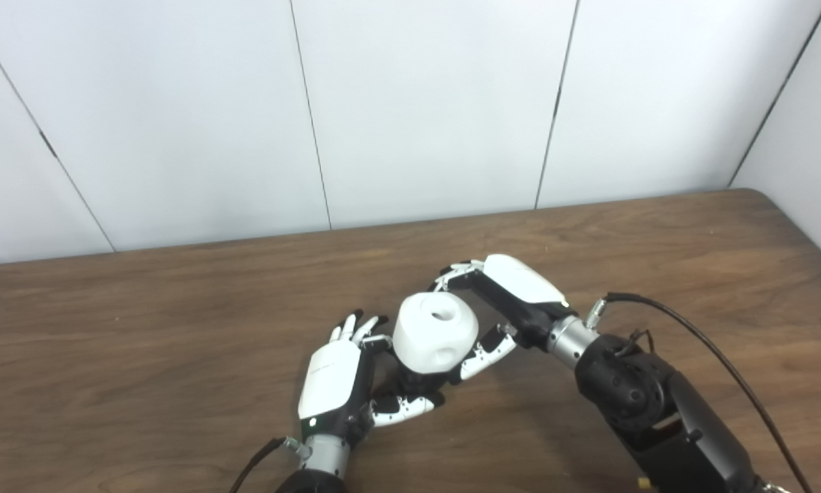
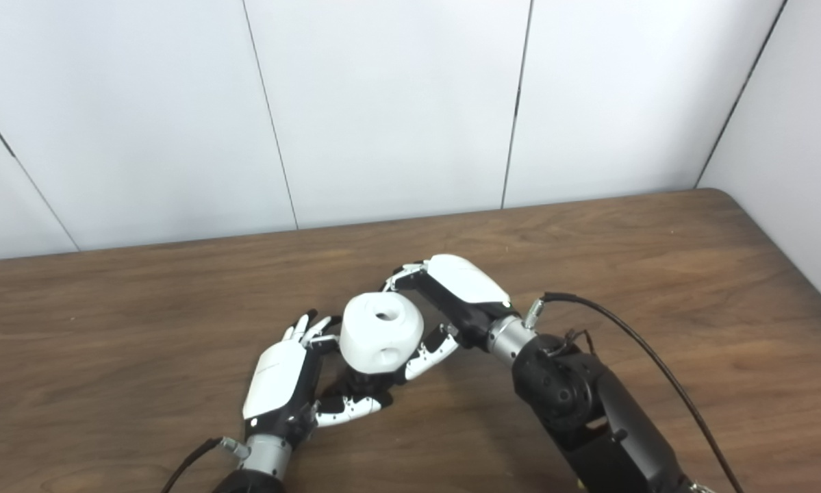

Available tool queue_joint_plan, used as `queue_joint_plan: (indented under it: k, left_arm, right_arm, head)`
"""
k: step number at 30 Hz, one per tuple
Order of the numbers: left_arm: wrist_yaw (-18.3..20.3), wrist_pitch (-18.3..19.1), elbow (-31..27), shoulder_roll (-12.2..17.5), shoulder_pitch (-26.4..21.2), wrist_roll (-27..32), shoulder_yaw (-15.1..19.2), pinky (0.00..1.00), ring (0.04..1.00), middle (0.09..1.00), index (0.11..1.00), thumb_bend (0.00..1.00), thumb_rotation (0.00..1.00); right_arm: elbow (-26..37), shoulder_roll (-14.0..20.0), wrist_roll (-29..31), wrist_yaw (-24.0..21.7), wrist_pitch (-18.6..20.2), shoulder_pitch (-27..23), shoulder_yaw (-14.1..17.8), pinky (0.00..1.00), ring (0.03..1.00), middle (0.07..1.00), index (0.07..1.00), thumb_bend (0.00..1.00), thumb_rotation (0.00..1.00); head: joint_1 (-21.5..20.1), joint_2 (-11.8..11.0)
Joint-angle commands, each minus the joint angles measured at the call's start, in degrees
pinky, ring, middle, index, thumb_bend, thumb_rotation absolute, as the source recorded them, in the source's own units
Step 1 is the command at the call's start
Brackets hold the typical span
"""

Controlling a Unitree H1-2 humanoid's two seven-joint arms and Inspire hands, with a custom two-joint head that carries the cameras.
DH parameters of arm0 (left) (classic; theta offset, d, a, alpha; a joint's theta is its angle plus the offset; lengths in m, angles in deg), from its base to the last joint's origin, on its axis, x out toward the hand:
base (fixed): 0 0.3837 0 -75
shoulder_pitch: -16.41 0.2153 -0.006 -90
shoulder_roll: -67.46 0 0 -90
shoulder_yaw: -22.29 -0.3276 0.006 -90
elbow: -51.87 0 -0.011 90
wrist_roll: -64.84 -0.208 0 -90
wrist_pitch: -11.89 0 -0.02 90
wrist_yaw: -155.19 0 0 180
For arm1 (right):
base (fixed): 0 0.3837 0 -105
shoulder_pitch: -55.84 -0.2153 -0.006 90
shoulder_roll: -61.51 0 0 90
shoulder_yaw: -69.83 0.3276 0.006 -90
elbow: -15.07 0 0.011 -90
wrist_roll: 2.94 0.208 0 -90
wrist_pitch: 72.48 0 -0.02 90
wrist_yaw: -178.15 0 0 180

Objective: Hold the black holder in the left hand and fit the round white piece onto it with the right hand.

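Closest to the cameras, both arms rise from the bottom edge, the left one short and nearly upright, the right one bulky and black with a dark cable (image 1: 718,363) looping off its wrist. The left hand (image 1: 338,387) shows its white back, and its thumb (image 1: 403,409) curls in under the middle of the action, wrapped around the black holder (image 1: 417,387). Only a dark sliver of that holder peeks out below the white part, so its shape is hard to read, but the left hand is clearly grasping it, upper fingers (image 1: 355,327) poking out beside the white piece.

Right above sits the round white piece (image 1: 435,332), a chunky rounded block with one hole on top and another on its near face, perched on the holder between the two hands. Whether it is fully seated cannot be told from here.

The right hand (image 2: 444,308) comes in from the right side, grasping the white piece: thumb (image 2: 429,356) pressed to its near right flank, fingers (image 2: 402,274) hooked over its far edge.

Everything hangs over the brown wooden table (image 1: 177,329), and behind it stands a pale panelled wall (image 1: 417,103)
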Motion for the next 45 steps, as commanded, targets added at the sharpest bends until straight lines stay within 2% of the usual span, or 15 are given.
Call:
queue_joint_plan:
  k: [1, 8, 23, 45]
  left_arm:
    - [3.28, 1.68, 2.83, 0.18, 1.47, -0.14, -1.09, 1.00, 1.000, 0.899, 0.476, 0.52, 0.05]
    - [2.65, 1.44, 3.60, -0.52, 1.25, 0.10, -0.98, 1.00, 1.000, 0.896, 0.478, 0.52, 0.05]
    - [1.65, 1.15, 3.64, -1.04, 1.72, -0.23, -1.30, 1.00, 1.000, 0.897, 0.478, 0.52, 0.05]
    - [1.11, 1.52, 4.19, -2.20, 1.96, -0.88, -1.71, 1.00, 0.999, 0.890, 0.478, 0.52, 0.05]
  right_arm:
    - [2.18, 1.05, -0.41, -1.08, -0.16, -2.08, 0.66, 0.94, 0.879, 0.759, 0.478, 0.50, 0.13]
    - [3.16, 1.08, -0.83, -2.23, -0.08, -1.70, 0.80, 0.94, 0.877, 0.757, 0.478, 0.50, 0.13]
    - [2.89, -0.95, -1.25, -1.53, -0.16, -0.07, 0.13, 0.95, 0.876, 0.763, 0.477, 0.50, 0.13]
    - [0.87, -2.74, -2.92, -0.28, -2.40, -0.70, -1.27, 0.98, 0.873, 0.760, 0.478, 0.50, 0.14]
  head:
    - [0.01, 0.01]
    - [0.59, -0.13]
    - [2.46, -0.10]
    - [4.15, -0.72]
